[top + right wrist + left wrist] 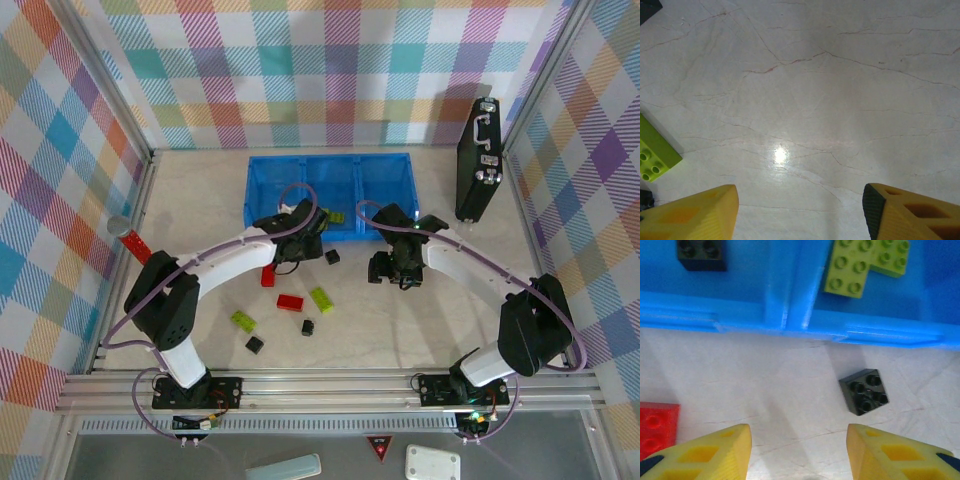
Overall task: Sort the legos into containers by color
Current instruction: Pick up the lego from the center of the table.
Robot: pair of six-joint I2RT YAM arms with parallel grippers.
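1. Two green bricks [850, 270] are seen in the middle compartment of the blue tray [790, 315], close to its near wall; a black brick [701, 252] is seen in the compartment to their left.
2. On the bench [400, 330], just outside the tray's near wall, a second black brick [864, 391] is found studs up; a red brick [657, 427] is cut off by the left edge of the left wrist view.
3. Nearer the arms, loose bricks are scattered on the bench: a red one [291, 302] just beside a green one [321, 299]; another green one [243, 320]; a black one [308, 327] and a further black one [255, 344].
4. The left fingers [715, 452] are held apart above the bench near the tray, with nothing between them; the second black brick lies just ahead of the right-hand finger.
5. The right fingers [695, 215] are likewise spread and empty over bare bench; a green brick [655, 152] is seen at the left edge of that view.
6. A red cylinder [130, 238] stands at the bench's left edge; a black case [478, 160] stands upright near the tray's right end, not touching it.
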